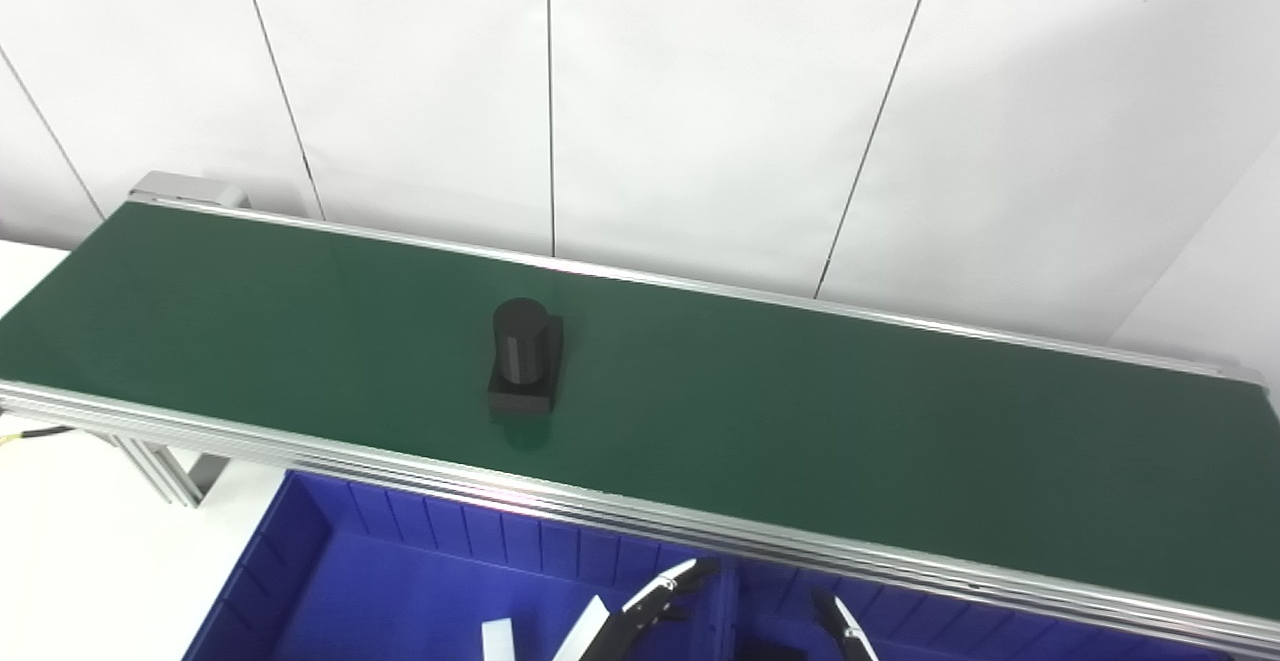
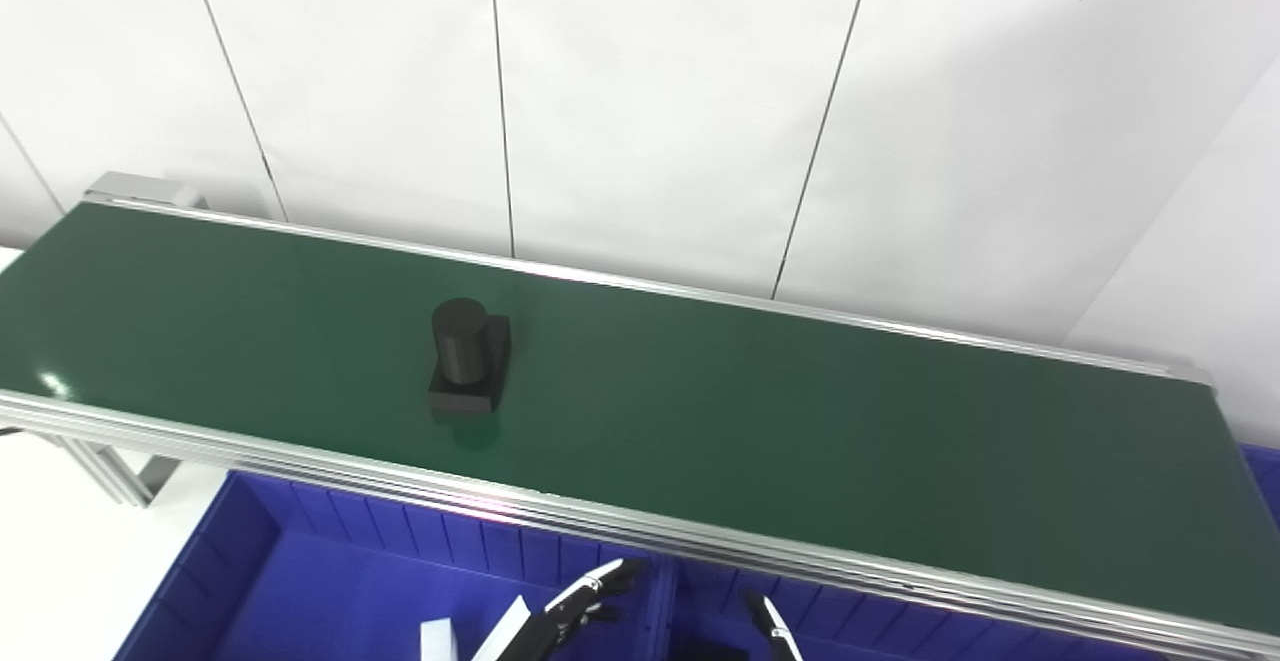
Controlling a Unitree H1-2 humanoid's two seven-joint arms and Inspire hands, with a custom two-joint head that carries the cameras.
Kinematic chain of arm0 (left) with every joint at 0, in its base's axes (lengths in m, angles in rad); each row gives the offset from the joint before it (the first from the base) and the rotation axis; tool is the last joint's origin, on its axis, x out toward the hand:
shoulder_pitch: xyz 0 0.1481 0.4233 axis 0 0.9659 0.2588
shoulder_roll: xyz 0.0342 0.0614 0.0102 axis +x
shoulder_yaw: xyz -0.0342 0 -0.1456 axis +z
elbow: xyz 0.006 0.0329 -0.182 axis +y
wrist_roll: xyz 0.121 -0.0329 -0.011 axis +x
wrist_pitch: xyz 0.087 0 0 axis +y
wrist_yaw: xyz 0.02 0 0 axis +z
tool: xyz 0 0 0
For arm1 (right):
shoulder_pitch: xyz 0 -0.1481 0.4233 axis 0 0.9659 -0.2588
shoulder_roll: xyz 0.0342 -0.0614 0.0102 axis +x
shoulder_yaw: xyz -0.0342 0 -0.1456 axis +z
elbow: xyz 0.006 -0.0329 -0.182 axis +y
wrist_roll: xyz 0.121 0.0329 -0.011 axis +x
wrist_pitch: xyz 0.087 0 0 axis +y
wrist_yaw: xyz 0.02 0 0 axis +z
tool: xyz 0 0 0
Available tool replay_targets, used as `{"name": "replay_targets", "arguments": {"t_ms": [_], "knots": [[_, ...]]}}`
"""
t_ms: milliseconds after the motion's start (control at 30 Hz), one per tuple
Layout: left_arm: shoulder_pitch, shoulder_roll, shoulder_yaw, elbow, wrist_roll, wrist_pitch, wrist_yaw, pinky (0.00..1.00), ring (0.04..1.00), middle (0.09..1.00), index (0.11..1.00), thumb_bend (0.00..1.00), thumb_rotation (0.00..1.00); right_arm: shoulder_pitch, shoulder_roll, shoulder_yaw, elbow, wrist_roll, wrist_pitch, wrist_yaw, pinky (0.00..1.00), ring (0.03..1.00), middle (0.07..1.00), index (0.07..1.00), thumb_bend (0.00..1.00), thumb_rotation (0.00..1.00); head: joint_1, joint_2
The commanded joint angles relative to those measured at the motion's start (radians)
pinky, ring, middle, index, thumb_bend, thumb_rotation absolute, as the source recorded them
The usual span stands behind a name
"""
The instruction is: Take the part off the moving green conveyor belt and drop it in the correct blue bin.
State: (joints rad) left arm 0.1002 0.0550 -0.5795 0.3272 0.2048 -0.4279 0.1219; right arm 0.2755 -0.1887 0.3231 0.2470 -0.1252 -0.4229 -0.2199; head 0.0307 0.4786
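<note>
Left eye view: black part (image 1: 524,356), a cylinder upright on a square base, resting mid-width on the green belt (image 1: 800,411), left of centre. Left hand (image 1: 640,611) and right hand (image 1: 840,626) low at the bottom edge over the blue bins (image 1: 330,561), well apart from the part, nothing held; only fingertips visible, openness not determinable. Aluminium belt rail (image 1: 600,511) between hands and part. White strips (image 1: 497,638) in left bin. White panelled wall (image 1: 700,91) behind.

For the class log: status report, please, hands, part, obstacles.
Left hand and right hand low over blue bins, holding nothing. Black part upright on green belt, untouched. Nothing in the way.
</note>
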Motion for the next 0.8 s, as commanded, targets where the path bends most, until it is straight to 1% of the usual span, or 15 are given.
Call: {"name": "replay_targets", "arguments": {"t_ms": [0, 200, 233, 300, 467, 500, 767], "knots": [[-0.023, 0.004, -0.010, -0.014, -0.001, -0.042, 0.037, 0.80, 0.893, 0.919, 0.880, 1.00, 0.95, -0.009, -0.004, 0.004, -0.009, 0.007, -0.047, -0.019, 1.00, 0.968, 0.947, 0.939, 1.00, 0.97, 0.001, -0.007], [-0.024, 0.001, -0.014, -0.009, -0.022, -0.042, 0.039, 0.80, 0.890, 0.916, 0.877, 1.00, 0.94, -0.010, -0.006, 0.009, -0.007, 0.005, -0.047, -0.033, 1.00, 0.965, 0.945, 0.938, 0.99, 0.96, 0.001, -0.008], [-0.024, 0.001, -0.013, -0.010, -0.024, -0.042, 0.035, 0.80, 0.891, 0.916, 0.878, 1.00, 0.94, -0.010, -0.007, 0.010, -0.008, 0.007, -0.047, -0.033, 1.00, 0.965, 0.946, 0.938, 0.99, 0.97, -0.001, -0.003], [-0.025, 0.003, -0.016, -0.011, -0.022, -0.042, 0.036, 0.81, 0.898, 0.920, 0.882, 1.00, 0.94, -0.011, -0.010, 0.012, -0.010, 0.008, -0.047, -0.034, 1.00, 0.965, 0.946, 0.939, 0.99, 0.97, -0.004, -0.002], [-0.033, 0.004, -0.022, -0.006, -0.020, -0.042, 0.039, 0.81, 0.897, 0.921, 0.887, 1.00, 0.95, -0.008, -0.019, 0.016, -0.038, 0.010, -0.047, -0.042, 0.99, 0.957, 0.937, 0.938, 1.00, 0.96, -0.008, -0.002], [-0.037, 0.006, -0.027, -0.006, -0.015, -0.042, 0.046, 0.81, 0.896, 0.921, 0.887, 1.00, 0.95, -0.003, -0.023, 0.017, -0.056, 0.008, -0.047, -0.047, 0.98, 0.956, 0.936, 0.938, 1.00, 0.96, -0.008, -0.001], [-0.048, 0.002, -0.026, 0.003, -0.023, -0.042, 0.043, 0.81, 0.894, 0.919, 0.885, 1.00, 0.94, 0.041, -0.056, 0.023, -0.256, 0.023, -0.047, -0.027, 0.95, 0.951, 0.941, 0.953, 0.99, 0.95, -0.021, 0.000]]}}
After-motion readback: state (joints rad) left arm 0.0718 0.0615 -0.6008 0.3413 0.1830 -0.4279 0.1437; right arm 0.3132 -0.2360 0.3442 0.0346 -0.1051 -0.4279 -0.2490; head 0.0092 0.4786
